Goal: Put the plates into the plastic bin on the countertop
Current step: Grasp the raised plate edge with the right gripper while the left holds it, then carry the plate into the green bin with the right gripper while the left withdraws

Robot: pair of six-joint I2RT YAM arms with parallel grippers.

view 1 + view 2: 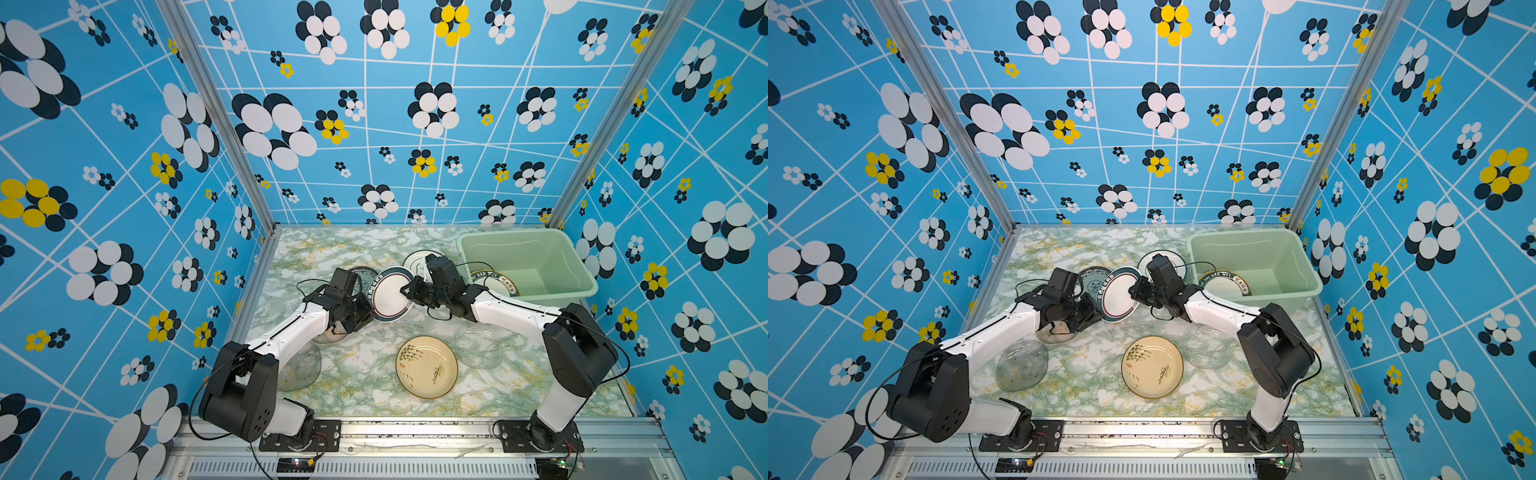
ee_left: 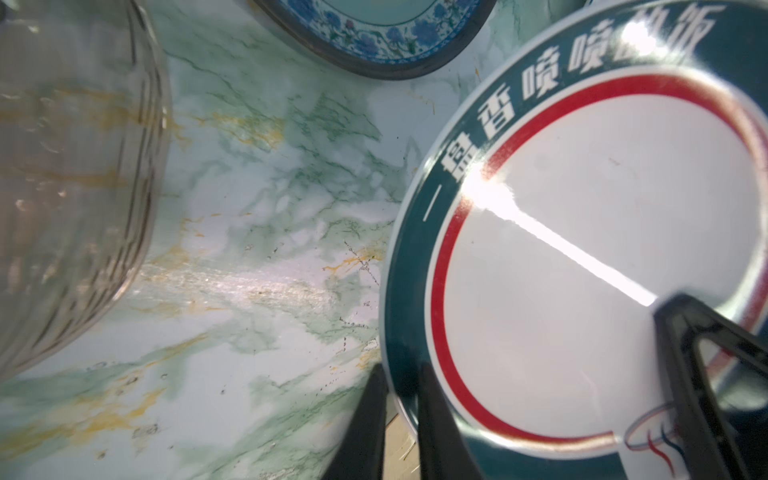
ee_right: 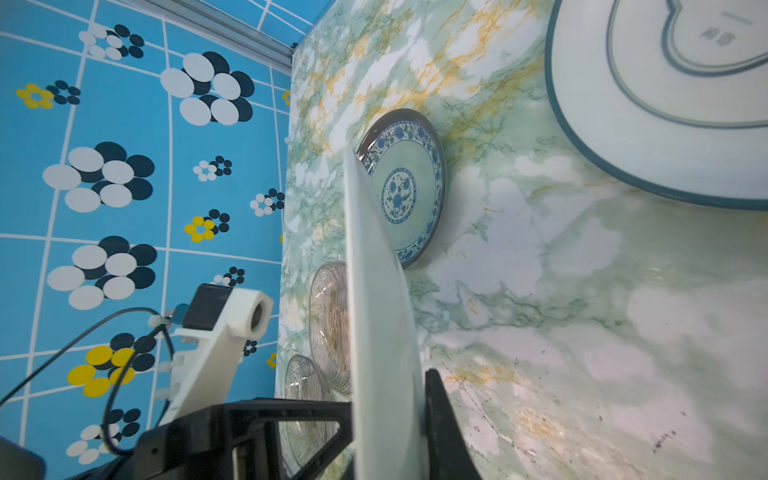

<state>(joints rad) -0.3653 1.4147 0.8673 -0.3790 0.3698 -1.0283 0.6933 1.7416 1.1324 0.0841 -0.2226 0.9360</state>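
Plate (image 1: 390, 297) tilted, fingers (image 2: 436, 428) pinching opposite edges, bin (image 1: 519, 253) near

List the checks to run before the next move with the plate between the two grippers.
1. Right gripper closed on the green-rimmed plate: ok, the rim sits in its grip.
2. Left gripper released: not ok, it pinches the rim elsewhere.
3. Plate clear of the countertop: ok, both grippers hold it up.
4. Room in the plastic bin: ok, only one lettered plate shows inside.
5. Height to clear the bin's rim: cannot tell.
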